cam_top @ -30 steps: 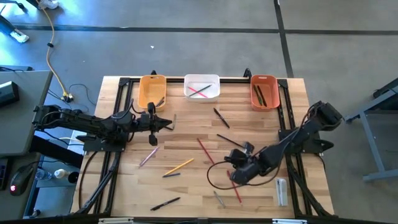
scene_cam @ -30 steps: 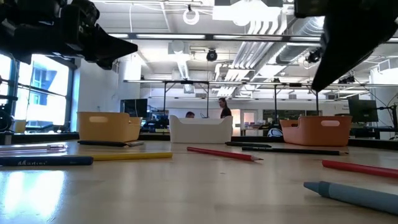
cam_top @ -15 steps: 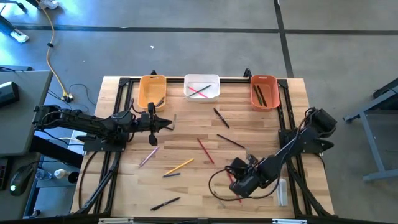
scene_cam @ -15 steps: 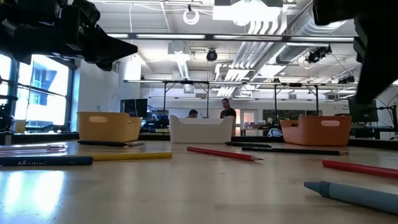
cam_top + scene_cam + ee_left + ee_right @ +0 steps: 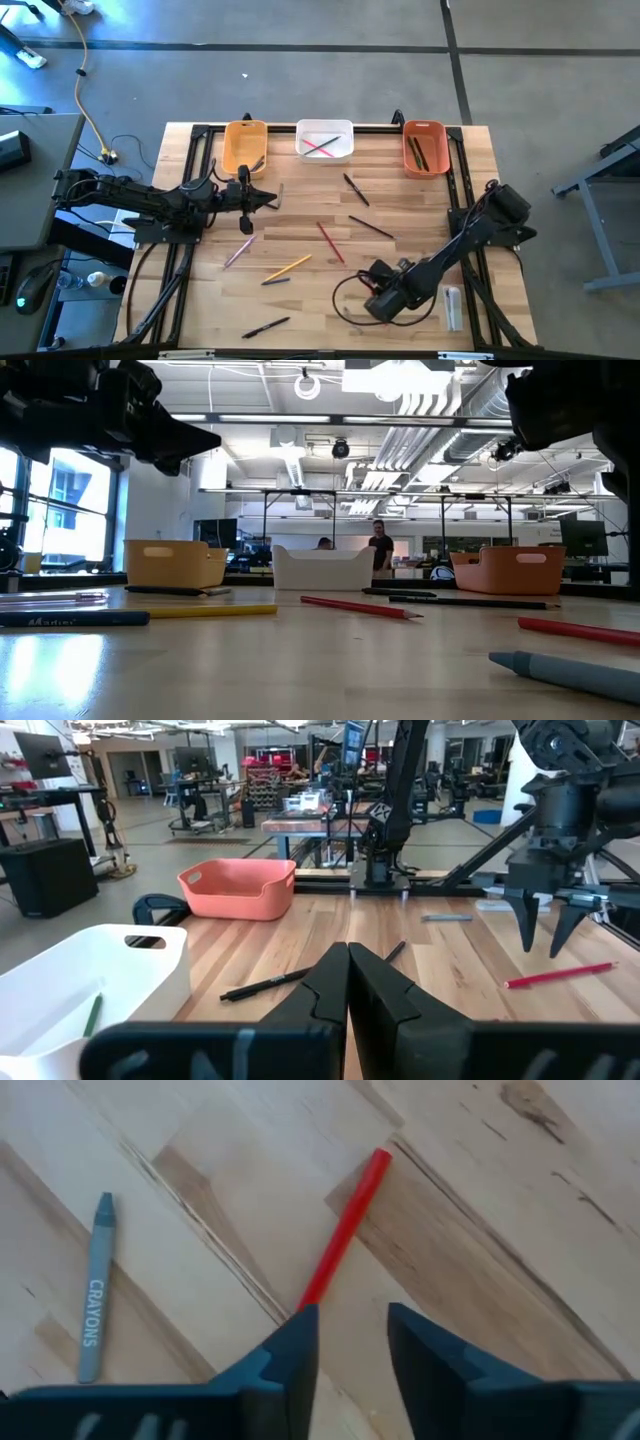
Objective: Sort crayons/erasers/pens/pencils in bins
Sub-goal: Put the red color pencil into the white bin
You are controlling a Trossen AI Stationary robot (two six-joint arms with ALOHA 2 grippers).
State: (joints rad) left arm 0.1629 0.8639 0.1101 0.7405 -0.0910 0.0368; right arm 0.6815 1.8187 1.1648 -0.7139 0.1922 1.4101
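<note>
Red pencil (image 5: 343, 1232) lies just beyond my right gripper (image 5: 350, 1342), whose fingers stand spread over its near end, a grey crayon (image 5: 95, 1285) beside it. Farther off, my left gripper (image 5: 347, 982) hangs pressed together near the white bin (image 5: 110, 970).

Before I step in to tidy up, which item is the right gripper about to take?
On the wooden table, near its front right edge, the right gripper hangs open over a thin red pencil. The grey crayon beside it is shorter, fatter and printed CRAYONS.
</note>
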